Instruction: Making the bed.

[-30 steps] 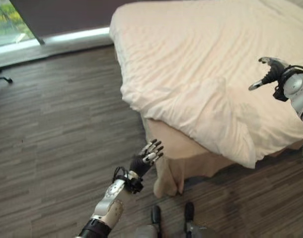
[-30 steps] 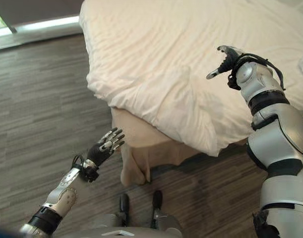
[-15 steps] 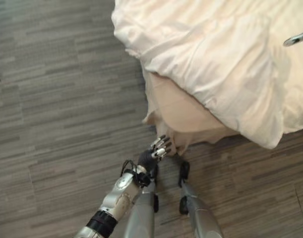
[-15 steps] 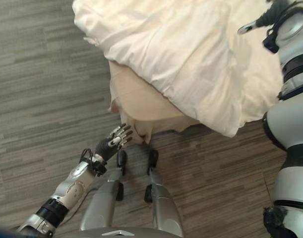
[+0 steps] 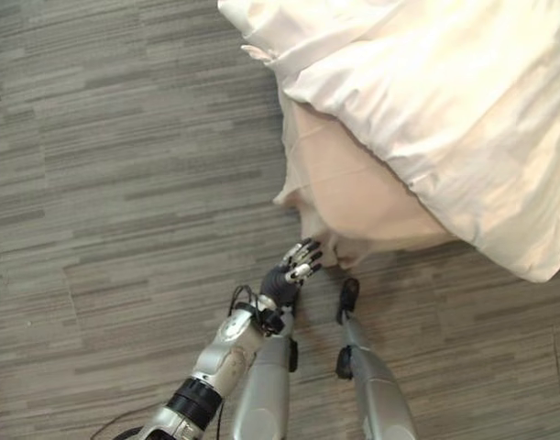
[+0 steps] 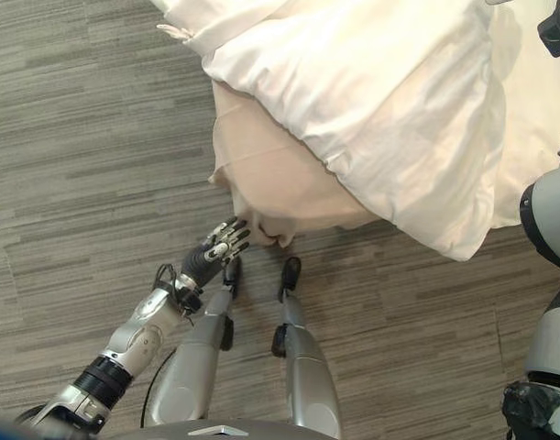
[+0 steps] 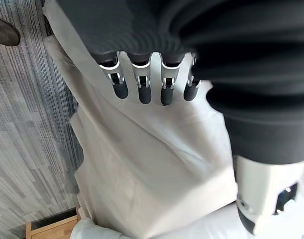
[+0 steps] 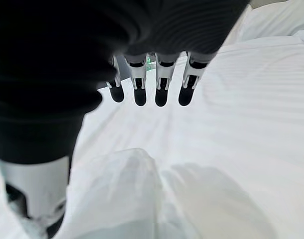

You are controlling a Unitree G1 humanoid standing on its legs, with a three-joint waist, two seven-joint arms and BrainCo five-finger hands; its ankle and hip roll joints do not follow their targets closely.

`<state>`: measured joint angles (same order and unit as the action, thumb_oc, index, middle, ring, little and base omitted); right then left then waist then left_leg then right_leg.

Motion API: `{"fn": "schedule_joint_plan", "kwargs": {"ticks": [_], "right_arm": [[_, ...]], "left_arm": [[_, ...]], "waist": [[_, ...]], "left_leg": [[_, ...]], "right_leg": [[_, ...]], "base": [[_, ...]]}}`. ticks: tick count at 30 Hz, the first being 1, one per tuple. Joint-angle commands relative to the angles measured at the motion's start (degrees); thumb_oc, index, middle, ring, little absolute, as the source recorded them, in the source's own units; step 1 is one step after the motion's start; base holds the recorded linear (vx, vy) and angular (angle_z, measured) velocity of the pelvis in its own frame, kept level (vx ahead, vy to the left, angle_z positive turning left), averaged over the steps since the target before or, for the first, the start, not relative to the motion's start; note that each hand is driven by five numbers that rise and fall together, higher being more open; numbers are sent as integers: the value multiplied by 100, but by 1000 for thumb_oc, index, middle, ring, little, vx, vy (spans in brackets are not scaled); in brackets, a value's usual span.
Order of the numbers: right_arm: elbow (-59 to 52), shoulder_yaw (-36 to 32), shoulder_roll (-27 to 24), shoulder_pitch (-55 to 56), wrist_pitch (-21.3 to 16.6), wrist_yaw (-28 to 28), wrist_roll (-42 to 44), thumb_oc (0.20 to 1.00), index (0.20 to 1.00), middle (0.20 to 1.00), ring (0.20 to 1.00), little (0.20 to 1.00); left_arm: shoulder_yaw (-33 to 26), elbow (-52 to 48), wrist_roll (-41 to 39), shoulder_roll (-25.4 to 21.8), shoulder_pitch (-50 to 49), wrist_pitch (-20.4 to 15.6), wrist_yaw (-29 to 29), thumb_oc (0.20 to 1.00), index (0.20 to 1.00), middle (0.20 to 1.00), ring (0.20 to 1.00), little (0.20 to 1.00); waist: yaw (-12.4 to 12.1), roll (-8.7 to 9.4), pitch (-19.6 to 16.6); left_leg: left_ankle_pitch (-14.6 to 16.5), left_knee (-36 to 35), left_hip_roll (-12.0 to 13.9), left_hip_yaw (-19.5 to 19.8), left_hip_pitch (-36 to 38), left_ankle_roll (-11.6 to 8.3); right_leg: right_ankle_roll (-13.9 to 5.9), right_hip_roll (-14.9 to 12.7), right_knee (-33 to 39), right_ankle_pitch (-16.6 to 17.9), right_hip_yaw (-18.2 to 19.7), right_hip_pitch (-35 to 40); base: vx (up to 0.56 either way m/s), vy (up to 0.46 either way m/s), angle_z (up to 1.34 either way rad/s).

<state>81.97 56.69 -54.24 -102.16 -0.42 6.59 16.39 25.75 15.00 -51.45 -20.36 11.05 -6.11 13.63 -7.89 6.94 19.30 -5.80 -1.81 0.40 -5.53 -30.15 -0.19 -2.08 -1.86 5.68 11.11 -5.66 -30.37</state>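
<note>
Down at the bed's corner, the left hand [image 5: 293, 270] hangs with fingers loosely spread, holding nothing, just short of the tan bed skirt [image 5: 348, 188] right ahead of it. The white duvet [image 5: 444, 101] droops above. The right hand [image 8: 152, 82] hovers open over the duvet, much farther off.

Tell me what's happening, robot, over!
Left hand open, reaching at bed skirt corner. Right hand open above white duvet. Nothing held, nothing blocking.

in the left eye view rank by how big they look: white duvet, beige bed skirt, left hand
1. white duvet
2. beige bed skirt
3. left hand, smallest, though it is nearer the camera.
</note>
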Motion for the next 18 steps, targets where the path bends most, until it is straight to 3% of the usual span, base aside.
{"fn": "schedule_joint_plan", "kwargs": {"ticks": [1, 18], "right_arm": [[145, 412, -456, -843, 19, -126, 379, 1000, 1000, 1000, 1000, 1000], [-589, 813, -234, -494, 80, 658, 806, 1000, 1000, 1000, 1000, 1000]], "left_arm": [[212, -459, 85, -127, 65, -200, -64, 1000, 1000, 1000, 1000, 1000], [328, -210, 193, -109, 283, -192, -37, 1000, 1000, 1000, 1000, 1000]], "waist": [[-1, 102, 151], [98, 258, 318]], "left_leg": [[-523, -319, 149, 325, 25, -633], [-522, -319, 183, 278, 175, -667]], "right_leg": [[-661, -273, -68, -50, -46, 413], [-629, -254, -68, -60, -48, 495]], "base": [[0, 0, 0], [0, 0, 0]]}}
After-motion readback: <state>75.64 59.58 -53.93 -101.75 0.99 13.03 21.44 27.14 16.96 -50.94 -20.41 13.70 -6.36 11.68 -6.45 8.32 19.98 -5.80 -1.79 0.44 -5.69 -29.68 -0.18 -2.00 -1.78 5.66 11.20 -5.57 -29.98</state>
